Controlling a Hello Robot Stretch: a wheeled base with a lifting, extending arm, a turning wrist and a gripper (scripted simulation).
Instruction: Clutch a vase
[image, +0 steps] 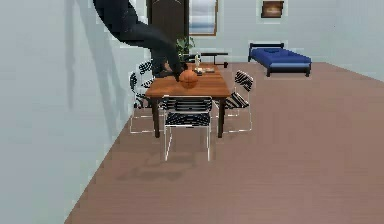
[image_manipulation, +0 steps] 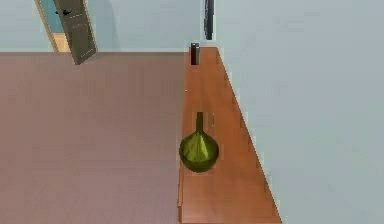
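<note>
the green vase (image_manipulation: 200, 150) is standing upright on the long wooden counter (image_manipulation: 240, 180) that is running along the wall. it is sitting low in the arm side view, just right of the middle, with its narrow neck pointing straight up. judging from this, the reach is needing to come level toward its round belly. how the fingers are standing i cannot tell.

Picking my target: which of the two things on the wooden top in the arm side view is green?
The round-bellied, thin-necked vase near the picture's bottom. The other, at the wooden top's far end, is a small dark upright thing.
</note>
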